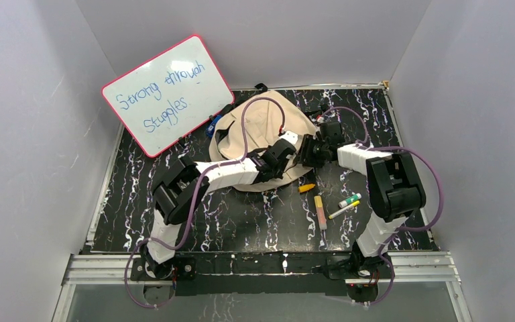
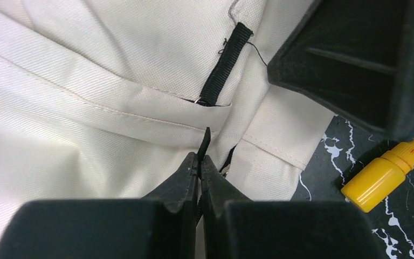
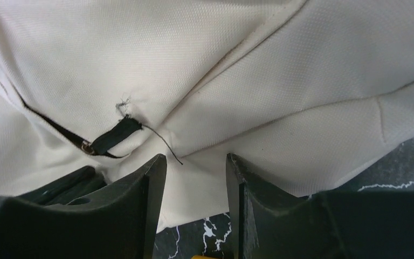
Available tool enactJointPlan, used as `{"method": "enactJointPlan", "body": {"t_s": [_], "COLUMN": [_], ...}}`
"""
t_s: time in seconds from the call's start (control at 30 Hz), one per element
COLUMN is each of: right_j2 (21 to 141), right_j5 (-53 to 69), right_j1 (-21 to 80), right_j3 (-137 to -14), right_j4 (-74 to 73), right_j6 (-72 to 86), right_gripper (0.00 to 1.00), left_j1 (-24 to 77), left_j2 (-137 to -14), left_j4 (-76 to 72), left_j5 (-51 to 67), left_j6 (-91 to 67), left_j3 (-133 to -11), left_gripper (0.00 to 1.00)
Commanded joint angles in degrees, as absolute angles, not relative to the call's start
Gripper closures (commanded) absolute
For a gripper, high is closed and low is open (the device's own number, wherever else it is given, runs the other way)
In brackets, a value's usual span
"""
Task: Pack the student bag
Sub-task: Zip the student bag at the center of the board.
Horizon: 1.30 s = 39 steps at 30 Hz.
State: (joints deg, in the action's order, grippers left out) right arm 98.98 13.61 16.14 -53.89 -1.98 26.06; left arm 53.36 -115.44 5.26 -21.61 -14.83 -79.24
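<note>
Loose items: a yellow dropper bottle [image 1: 306,188], a pale stick tube [image 1: 320,211] and two markers [image 1: 350,199] lie unpacked on the black marbled table [image 1: 241,221], just in front of the bag.
Left gripper [image 2: 200,162]: jaws pressed together, pinching a thin black tab [image 2: 206,137] at a seam of the bag. The tab is probably the zipper pull.
Right gripper [image 3: 194,162]: jaws spread, poised at the cloth just beside the left gripper, with nothing gripped.
Student bag [image 1: 258,124]: mid-table toward the back, slumped flat. It is soft, creased beige woven canvas with folded seams and a short black webbing loop [image 2: 223,65] trailing a frayed thread.
Step in hand: opening the bag, judged from the grip on the tab.
Next move: draw the tab along the seam while the right gripper pins the fabric, because limp cloth will otherwise drag along.
Whiteboard [image 1: 167,94]: rigid and glossy with a pink rim, propped at the back left.
</note>
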Motion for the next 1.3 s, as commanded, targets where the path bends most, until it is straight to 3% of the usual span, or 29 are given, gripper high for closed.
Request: {"method": "enactJointPlan", "body": {"t_s": [0.0, 1.27], "right_j2": [101.94, 107.66], "right_j5": [8.9, 6.42], "right_j1": [15.88, 14.55], "right_j3": [-57.53, -60.91], "right_j4": [-0.81, -2.37], "right_j6": [26.55, 25.04], "right_gripper": [0.47, 0.46], "left_j1": [53.17, 48.38], "left_j2": [-110.11, -80.13], "left_j4": [6.11, 18.61], "left_j5": [-26.43, -42.17], "left_j6": [-15.0, -17.76], "left_j3": [-78.43, -61.74], "left_gripper": [1.0, 1.0]}}
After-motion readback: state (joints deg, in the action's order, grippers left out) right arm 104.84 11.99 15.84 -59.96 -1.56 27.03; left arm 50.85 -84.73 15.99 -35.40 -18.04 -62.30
